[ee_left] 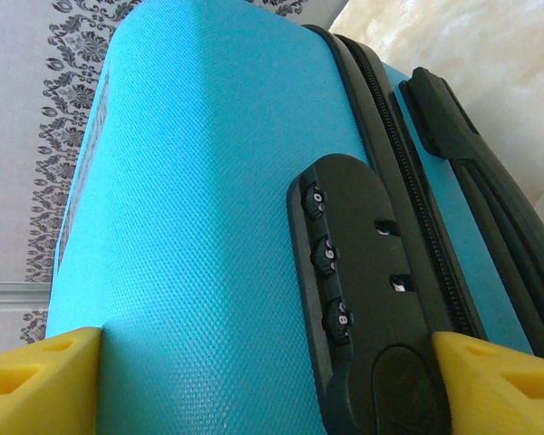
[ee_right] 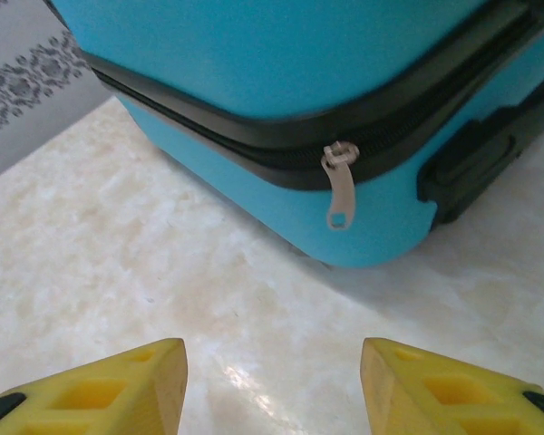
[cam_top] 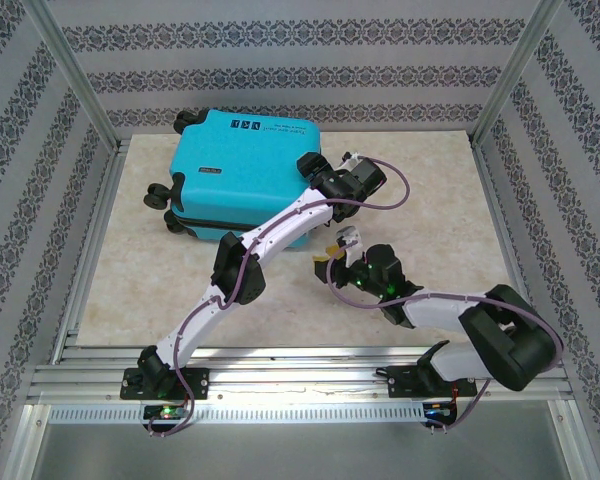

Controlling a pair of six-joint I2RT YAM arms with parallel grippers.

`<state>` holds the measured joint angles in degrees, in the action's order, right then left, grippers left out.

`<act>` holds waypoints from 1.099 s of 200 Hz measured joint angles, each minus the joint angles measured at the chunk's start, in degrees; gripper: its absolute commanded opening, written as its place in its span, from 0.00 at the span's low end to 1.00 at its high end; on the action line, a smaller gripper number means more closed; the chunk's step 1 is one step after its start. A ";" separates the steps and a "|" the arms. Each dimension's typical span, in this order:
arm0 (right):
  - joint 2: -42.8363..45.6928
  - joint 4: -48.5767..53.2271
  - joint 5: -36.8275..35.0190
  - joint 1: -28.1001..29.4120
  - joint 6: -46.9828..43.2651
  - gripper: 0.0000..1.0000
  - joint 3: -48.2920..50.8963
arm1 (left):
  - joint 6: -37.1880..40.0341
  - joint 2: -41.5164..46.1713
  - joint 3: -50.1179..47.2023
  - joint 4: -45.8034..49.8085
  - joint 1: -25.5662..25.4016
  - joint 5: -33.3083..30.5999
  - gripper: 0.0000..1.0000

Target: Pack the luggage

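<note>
Luggage [cam_top: 245, 170] lies closed and flat on the tabletop [cam_top: 430, 200], far back and left of centre. Its wheels [cam_top: 158, 195] face left and small dark labels [cam_top: 250, 125] sit on the upper shell. The left arm [cam_top: 280, 225] slants from the near left across to the luggage's right end.

In the left wrist view the left jaws [ee_left: 272, 381] stand wide, straddling that end. One yellow finger [ee_left: 41, 381] is at the lower left, right beside the blue shell. The other is at the lower right, overlapping the foot of the black lock [ee_left: 363, 299]. The rounded shell and the lock's dials lie between the two. To the right of the lock run the zip [ee_left: 417, 199] and the black handle [ee_left: 471, 154]. I cannot tell whether either finger presses on the shell.

Further right in the top view, the right jaws [ee_right: 272, 381] hang low near the luggage's near right corner. In the right wrist view they are partly open and hold nothing, with bare tabletop between the fingertips. The luggage sits ahead of them and clear of both fingers. Its zip pull [ee_right: 340, 186] dangles almost in line with the gap, and the handle shows at the right.
</note>
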<state>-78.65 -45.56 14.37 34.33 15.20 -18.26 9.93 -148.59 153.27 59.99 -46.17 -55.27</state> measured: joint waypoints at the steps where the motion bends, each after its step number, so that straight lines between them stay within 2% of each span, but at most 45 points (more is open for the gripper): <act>1: -0.13 -0.02 0.00 0.00 -0.02 0.52 0.00 | -0.04 0.00 0.00 0.00 0.00 0.02 0.77; 61: -9.40 -2.80 -1.88 -0.61 -1.33 0.53 -5.44 | -2.56 1.20 0.00 0.96 0.22 3.74 0.74; 101: -14.91 -7.21 -1.81 -1.62 -2.10 0.54 -8.55 | -5.92 4.02 0.09 0.87 1.90 10.67 0.74; 163: -21.22 -11.19 -1.66 -1.95 -2.08 0.53 -11.80 | -7.43 4.31 0.13 0.92 2.05 11.58 0.74; 196: -21.88 -11.67 -4.72 -1.03 -2.10 0.47 -12.76 | -7.80 4.31 0.13 0.92 2.05 11.58 0.74; 220: -21.88 -11.87 -8.15 0.33 -2.23 0.31 -12.76 | -8.11 4.31 0.13 0.90 2.16 11.61 0.74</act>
<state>-100.53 -57.43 6.22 34.65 12.97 -31.03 1.83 -144.29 153.40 60.88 -44.01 -43.66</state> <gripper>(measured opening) 0.391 0.738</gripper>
